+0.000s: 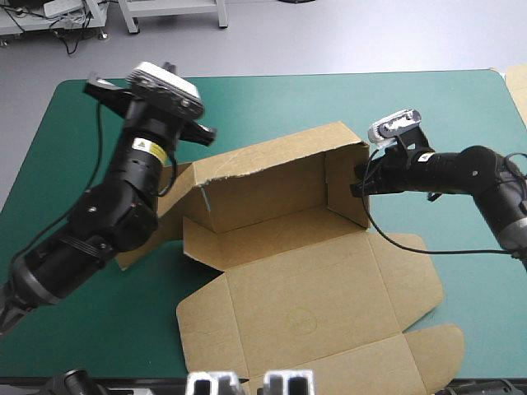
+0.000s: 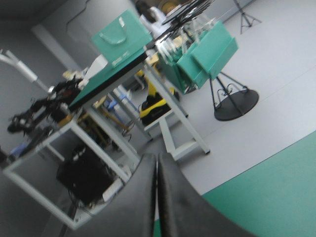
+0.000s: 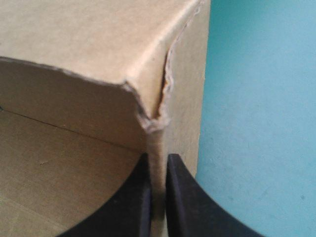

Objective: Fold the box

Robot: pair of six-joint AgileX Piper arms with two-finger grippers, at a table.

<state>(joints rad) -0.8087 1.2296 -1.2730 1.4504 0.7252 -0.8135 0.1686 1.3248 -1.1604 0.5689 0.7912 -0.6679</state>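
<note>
The brown box stands half raised in the middle of the teal-green table. Its back wall and right end wall are up, and the lid panel lies flat toward the front edge. My right gripper is shut on the top edge of the right end wall, next to the torn corner, one finger inside the box and one outside. My left gripper is raised above the box's left flap, clear of the board. Its black fingers are shut on nothing and point off toward the room.
Flaps of the box spread out flat at the front right, close to the table's front edge. A strip of more brown board shows at the table's right edge. Bare teal-green cover lies beyond the box and to its right.
</note>
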